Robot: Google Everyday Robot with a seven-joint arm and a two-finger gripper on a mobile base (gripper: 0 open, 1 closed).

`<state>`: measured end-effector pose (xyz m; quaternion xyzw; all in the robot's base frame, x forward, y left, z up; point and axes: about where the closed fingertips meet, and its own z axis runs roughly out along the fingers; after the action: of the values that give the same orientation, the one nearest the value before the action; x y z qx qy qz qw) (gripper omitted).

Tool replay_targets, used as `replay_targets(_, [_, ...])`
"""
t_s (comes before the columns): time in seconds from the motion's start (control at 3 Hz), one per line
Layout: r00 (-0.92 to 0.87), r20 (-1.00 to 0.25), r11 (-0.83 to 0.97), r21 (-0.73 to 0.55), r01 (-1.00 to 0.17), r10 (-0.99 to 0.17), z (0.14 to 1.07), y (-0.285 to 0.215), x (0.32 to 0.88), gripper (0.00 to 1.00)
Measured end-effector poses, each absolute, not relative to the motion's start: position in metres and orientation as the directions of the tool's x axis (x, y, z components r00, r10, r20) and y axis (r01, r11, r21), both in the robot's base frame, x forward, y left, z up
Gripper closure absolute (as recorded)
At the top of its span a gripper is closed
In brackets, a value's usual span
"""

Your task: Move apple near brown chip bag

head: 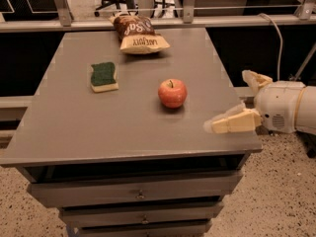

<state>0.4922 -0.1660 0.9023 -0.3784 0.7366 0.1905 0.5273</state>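
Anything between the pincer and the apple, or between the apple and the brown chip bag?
Nothing visible. The open pincer is at the table's right edge, bare tabletop between it and the apple. The way from apple to brown chip bag at the far edge is bare too; the sponge lies well left.
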Motion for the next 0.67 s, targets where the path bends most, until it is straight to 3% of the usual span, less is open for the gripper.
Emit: replay_targets(0.67, [-0.023,-0.944,0.543,-0.17,-0.823,-0.33,0.889,-0.136,0.537,0.0])
